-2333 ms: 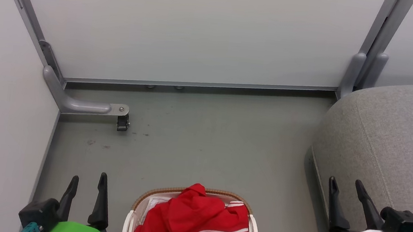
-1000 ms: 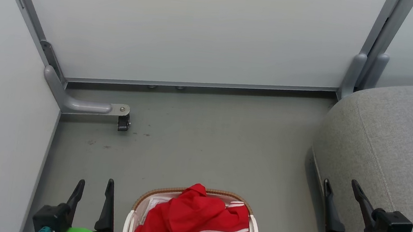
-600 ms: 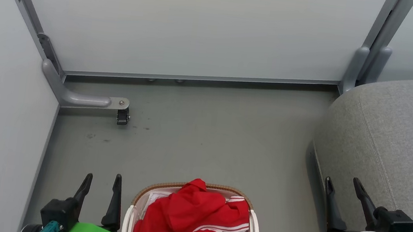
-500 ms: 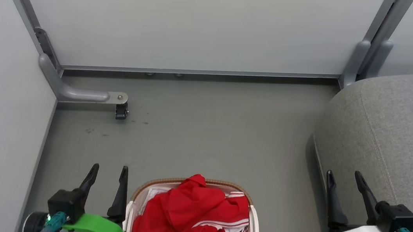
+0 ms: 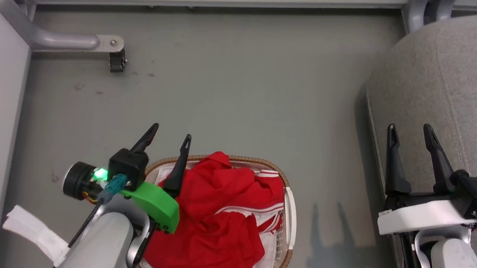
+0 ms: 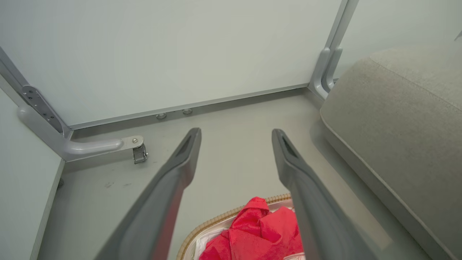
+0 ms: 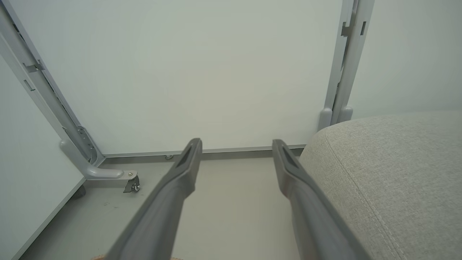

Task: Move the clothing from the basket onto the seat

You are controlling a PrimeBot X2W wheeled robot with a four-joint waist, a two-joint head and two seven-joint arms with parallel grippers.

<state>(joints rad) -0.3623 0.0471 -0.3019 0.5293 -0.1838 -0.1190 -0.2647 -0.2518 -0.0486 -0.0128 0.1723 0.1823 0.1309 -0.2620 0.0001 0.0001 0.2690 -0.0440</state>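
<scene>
Empty left hand point(image 5: 171, 131) with fingers parted, right hand point(image 5: 410, 127) likewise

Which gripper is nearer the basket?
Left. The left gripper is at the basket's left rim, by the clothing; the right gripper is apart, over the seat's edge.

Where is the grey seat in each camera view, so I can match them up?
Head view: seat along the right edge, top to bottom.
Left wrist view: seat at right, past the basket.
Right wrist view: seat at lower right.
Shared landmark: the caster on the grey frame foot, at left in every view.
</scene>
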